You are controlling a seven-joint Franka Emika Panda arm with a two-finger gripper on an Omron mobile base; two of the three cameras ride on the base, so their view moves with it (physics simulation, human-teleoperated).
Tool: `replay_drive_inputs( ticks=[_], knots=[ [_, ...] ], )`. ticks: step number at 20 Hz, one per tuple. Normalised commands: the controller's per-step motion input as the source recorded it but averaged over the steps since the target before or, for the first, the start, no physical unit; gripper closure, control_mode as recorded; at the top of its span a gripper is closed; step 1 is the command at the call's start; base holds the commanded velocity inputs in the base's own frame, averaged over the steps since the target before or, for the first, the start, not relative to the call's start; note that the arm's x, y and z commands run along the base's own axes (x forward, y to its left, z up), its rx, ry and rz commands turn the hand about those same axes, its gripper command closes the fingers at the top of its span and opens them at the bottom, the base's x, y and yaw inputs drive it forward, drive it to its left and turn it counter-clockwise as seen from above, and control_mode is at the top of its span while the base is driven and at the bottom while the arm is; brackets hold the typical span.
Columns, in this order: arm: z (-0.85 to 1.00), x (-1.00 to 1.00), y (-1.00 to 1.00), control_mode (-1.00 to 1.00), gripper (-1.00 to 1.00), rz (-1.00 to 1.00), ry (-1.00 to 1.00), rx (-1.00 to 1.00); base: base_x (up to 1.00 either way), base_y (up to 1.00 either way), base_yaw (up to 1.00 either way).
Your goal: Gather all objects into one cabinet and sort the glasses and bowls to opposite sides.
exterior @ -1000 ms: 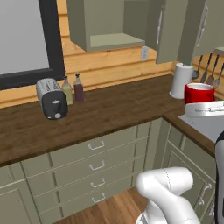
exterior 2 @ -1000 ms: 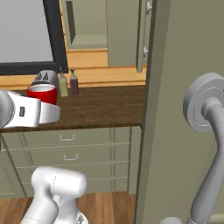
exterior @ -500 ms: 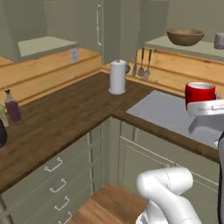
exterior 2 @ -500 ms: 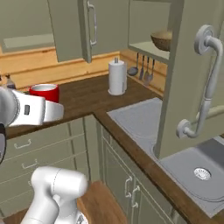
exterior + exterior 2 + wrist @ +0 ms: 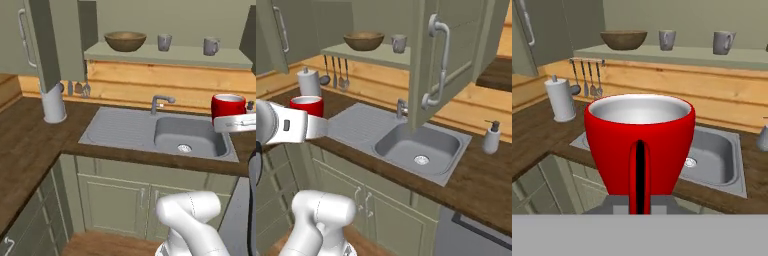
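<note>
Red mug (image 5: 639,150) seemingly in hand (image 5: 640,202)

I see a grey sink (image 5: 150,131) with its faucet (image 5: 159,102) set in the dark wooden counter (image 5: 25,145), a paper towel roll (image 5: 52,103) at its left, hanging utensils (image 5: 335,74), and a soap dispenser (image 5: 491,136) right.

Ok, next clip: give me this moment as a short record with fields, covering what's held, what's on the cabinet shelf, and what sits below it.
held: red mug, upright, at the gripper, handle toward the hand camera
fingers: showing either side of the mug handle
shelf, left end: wooden bowl
shelf, further right: two grey mugs, apart from each other
cabinet: shelf open to view, door swung open
below: sink with faucet
counter, left: paper towel roll
</note>
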Motion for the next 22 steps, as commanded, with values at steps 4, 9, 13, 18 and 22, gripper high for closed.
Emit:
replay_drive_inputs(
  ticks=[4, 9, 13, 18, 22],
  knots=[
    [0.0, 0.0, 0.0, 1.0, 1.0, 0.0, 0.0, 0.0, 0.1, 0.08, -0.68],
    [0.0, 0.0, 0.0, 1.0, 1.0, 0.0, 0.0, 0.0, 0.25, 0.53, -0.38],
    [0.0, 0.0, 0.0, 1.0, 1.0, 0.0, 0.0, 0.0, 0.31, 0.48, -0.15],
    [0.0, 0.0, 0.0, 1.0, 1.0, 0.0, 0.0, 0.0, 0.28, 0.0, -0.17],
    [0.0, 0.0, 0.0, 1.0, 1.0, 0.0, 0.0, 0.0, 0.5, 0.0, 0.0]
  ],
)
